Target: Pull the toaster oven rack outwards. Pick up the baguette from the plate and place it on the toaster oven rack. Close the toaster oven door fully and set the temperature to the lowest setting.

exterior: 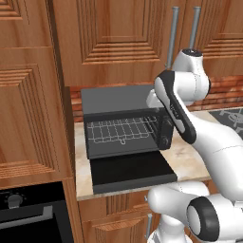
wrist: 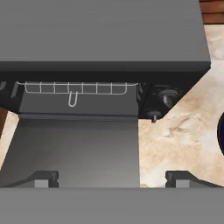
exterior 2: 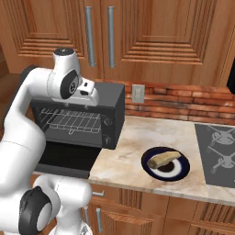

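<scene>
Wooden cabinets (exterior 2: 151, 32) fill the wall above and beside a marbled counter (exterior 2: 137, 147) with a brick strip (exterior 2: 183, 98) behind it. A built-in black oven (exterior: 28, 218) with a knob sits low in the left base view, under the tall cabinet. Part of a stovetop (exterior 2: 218, 151) lies at the counter's right end.

The white robot arm (exterior: 209, 137) bends over the counter, its hand above and in front of the toaster oven (exterior 2: 108, 98), a dark grey box at the counter's left end. The toaster oven door (exterior: 130, 173) lies folded down flat, ending just short of the counter edge. Inside the open cavity the wire rack (exterior: 123, 130) sits level, its front loop near the opening; whether it is drawn out at all is hard to tell. Two knobs (wrist: 168, 97) show on the narrow strip to the right of the cavity.

The plate (exterior 2: 181, 172), navy-rimmed, rests on the counter well to the right of the toaster oven, before the stovetop. The baguette (exterior 2: 163, 159) lies across it, tilted toward its left rim.

The gripper (wrist: 113, 178) hangs over the lowered door, jaws spread wide and holding nothing, its two dark fingertips (wrist: 43, 178) far apart.
</scene>
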Controlling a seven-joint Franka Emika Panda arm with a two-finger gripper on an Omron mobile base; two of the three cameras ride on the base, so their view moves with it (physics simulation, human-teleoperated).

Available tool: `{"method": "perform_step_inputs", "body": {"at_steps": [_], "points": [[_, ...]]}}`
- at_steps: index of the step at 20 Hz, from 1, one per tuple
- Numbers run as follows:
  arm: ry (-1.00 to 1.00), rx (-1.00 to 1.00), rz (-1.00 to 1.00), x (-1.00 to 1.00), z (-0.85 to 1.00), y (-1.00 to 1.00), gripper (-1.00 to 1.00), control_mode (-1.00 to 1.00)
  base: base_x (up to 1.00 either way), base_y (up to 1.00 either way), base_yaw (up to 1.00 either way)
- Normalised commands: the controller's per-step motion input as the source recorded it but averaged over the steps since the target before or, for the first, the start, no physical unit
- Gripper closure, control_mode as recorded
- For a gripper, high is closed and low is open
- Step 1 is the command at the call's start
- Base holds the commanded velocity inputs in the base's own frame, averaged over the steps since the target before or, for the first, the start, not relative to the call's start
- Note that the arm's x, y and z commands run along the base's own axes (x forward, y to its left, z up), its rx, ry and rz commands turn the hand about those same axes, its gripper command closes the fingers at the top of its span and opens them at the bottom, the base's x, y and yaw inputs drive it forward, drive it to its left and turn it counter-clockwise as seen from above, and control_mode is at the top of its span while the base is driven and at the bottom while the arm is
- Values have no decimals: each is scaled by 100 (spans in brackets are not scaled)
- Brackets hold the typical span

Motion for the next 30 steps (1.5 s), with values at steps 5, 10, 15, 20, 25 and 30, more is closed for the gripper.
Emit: {"method": "perform_step_inputs", "body": {"at_steps": [5,10,15,20,25,30], "points": [[0,0,0,-3,-17,4,-100,-100,0,0,0],[0,0,0,0,-19,6,-100,-100,0,0,0],[0,0,0,0,-21,8,-100,-100,0,0,0],[0,0,-1,0,-21,13,-100,-100,0,0,0],[0,0,-1,0,-19,20,-100,-100,0,0,0],[0,0,-1,-1,-22,21,-100,-100,0,0,0]]}}
